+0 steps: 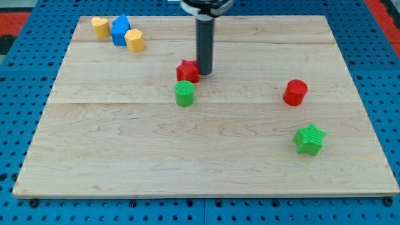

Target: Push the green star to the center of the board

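The green star (309,139) lies at the lower right of the wooden board (125,156), far from my tip. My tip (205,73) stands near the board's upper middle, touching or almost touching the right side of a red star (187,71). A green cylinder (184,94) sits just below the red star. The rod rises from the tip to the view's top edge.
A red cylinder (295,92) stands above and left of the green star. At the upper left corner a yellow heart-like block (100,27), a blue block (120,30) and a yellow hexagonal block (134,40) cluster together.
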